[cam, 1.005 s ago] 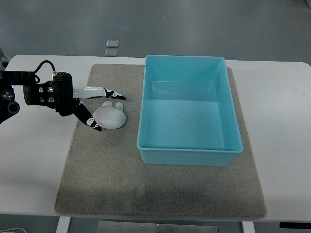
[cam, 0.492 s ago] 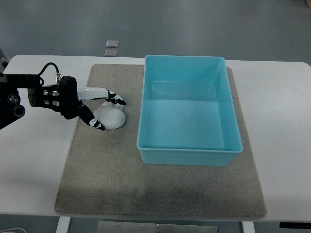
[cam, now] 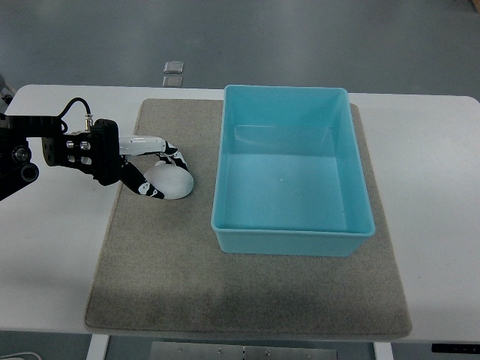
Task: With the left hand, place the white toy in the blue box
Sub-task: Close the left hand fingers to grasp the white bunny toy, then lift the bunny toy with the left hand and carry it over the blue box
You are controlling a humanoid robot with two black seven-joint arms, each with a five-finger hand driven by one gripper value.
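My left robot hand (cam: 154,171) curled around the white toy (cam: 171,181) on the grey mat (cam: 187,277), beside the empty blue box's (cam: 292,242) left wall.

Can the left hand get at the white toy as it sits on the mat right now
Yes, it looks so. The left hand is already at the white toy on the mat, its fingers curled around it from the left. Nothing lies between them, and the blue box stands apart to the right.
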